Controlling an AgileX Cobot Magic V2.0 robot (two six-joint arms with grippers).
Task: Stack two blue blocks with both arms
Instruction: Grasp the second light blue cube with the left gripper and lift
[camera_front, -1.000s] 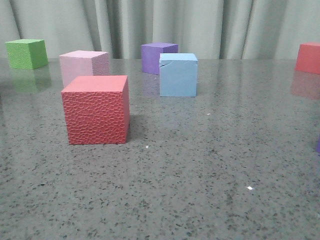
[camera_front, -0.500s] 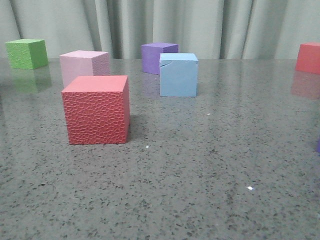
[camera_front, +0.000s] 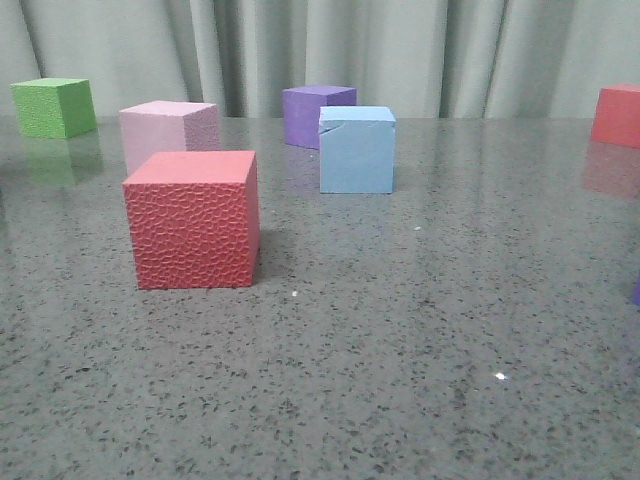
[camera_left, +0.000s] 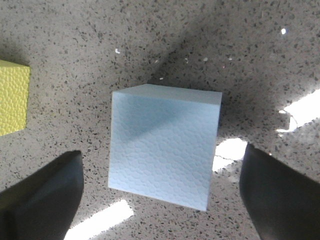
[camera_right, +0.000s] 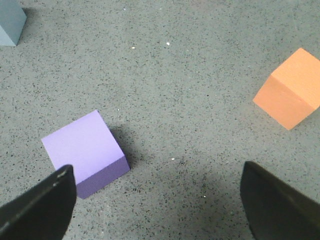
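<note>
One blue block (camera_front: 356, 150), with a small crack near its top edge, stands on the table in the front view, just in front of a purple cube (camera_front: 317, 115). No gripper shows in that view. In the left wrist view, a blue block (camera_left: 165, 145) sits on the table beneath my left gripper (camera_left: 161, 192). That gripper is open, its fingers wide on either side of the block and not touching it. My right gripper (camera_right: 157, 200) is open over bare table, with nothing between its fingers. A grey-blue cube corner (camera_right: 9, 22) shows at the edge of the right wrist view.
A red cube (camera_front: 192, 220), a pale pink cube (camera_front: 168, 130), a green cube (camera_front: 52, 107) and another red cube (camera_front: 615, 115) stand on the speckled table. A yellow cube (camera_left: 12, 97) lies near the left gripper. A purple cube (camera_right: 85, 150) and an orange cube (camera_right: 292, 95) lie near the right gripper.
</note>
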